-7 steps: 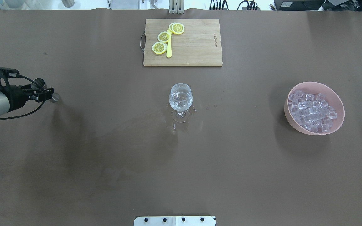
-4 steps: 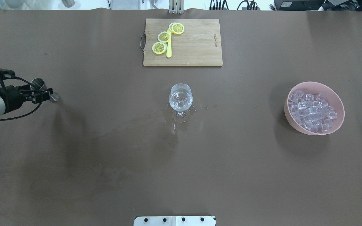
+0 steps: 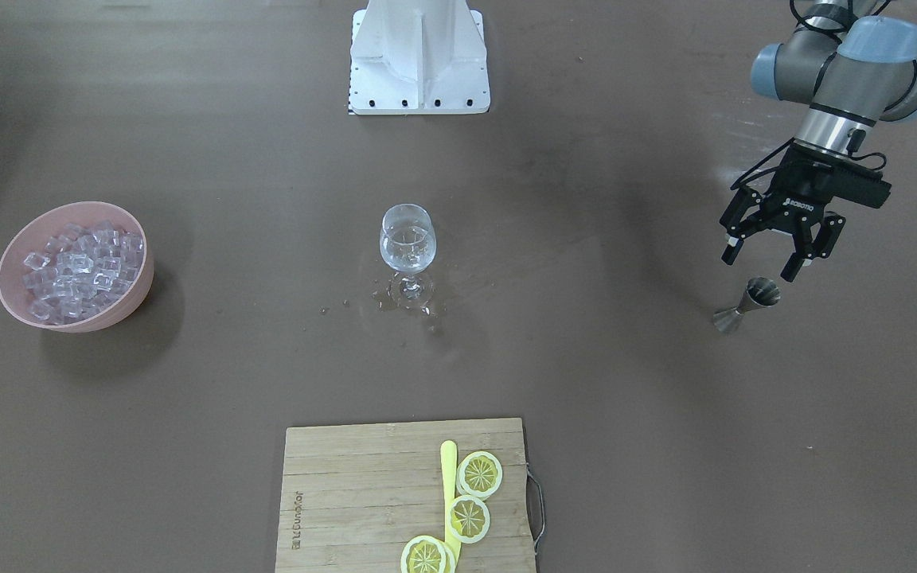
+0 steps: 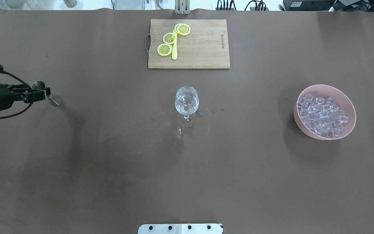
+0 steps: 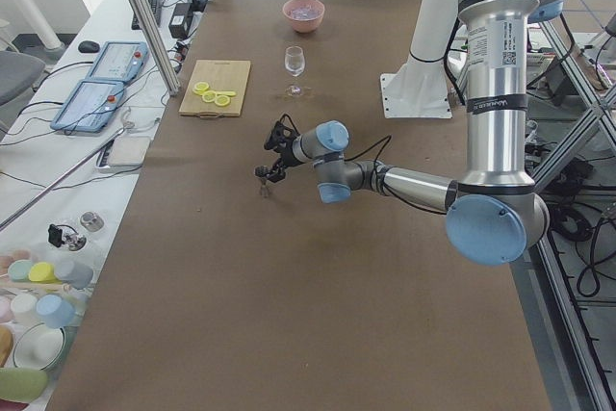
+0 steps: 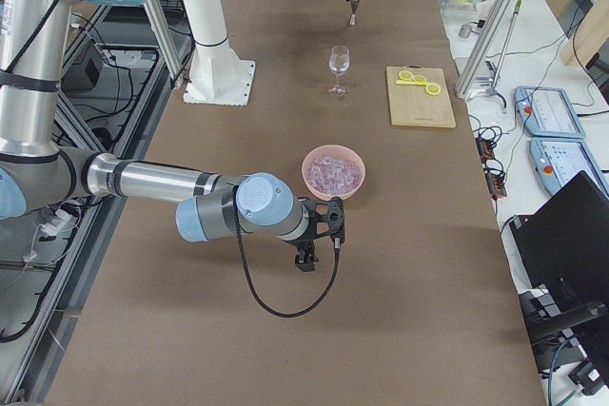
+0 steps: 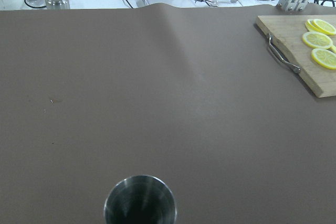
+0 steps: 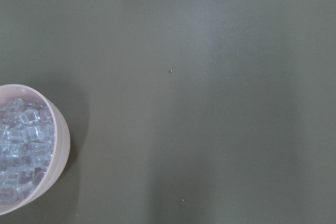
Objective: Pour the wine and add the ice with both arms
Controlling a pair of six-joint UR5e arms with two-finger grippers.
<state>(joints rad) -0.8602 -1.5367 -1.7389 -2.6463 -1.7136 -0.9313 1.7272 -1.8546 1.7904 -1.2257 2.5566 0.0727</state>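
Left tool [image 3: 758,267], jaws spread, hovers above the jigger [image 3: 745,305]; it should pull away straight, clear of the rim. Right tool [image 6: 319,252] sits by the bowl [image 6: 305,170] of ice [image 6: 333,176]; its grip cannot be told.

Brown tabletop [image 4: 109,162] carrying a wine glass [image 4: 186,100] at centre ringed by spilled droplets [image 4: 181,130], a pink bowl [image 4: 299,122] at right, a wooden cutting board [image 4: 203,48] far centre, a steel jigger [image 3: 747,304] at left.

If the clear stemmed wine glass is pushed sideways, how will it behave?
The clear stemmed wine glass would probably tip: its wide bowl sits on a thin stem. It may slide, since the brown table around its foot looks wet. It is likely fragile glass.
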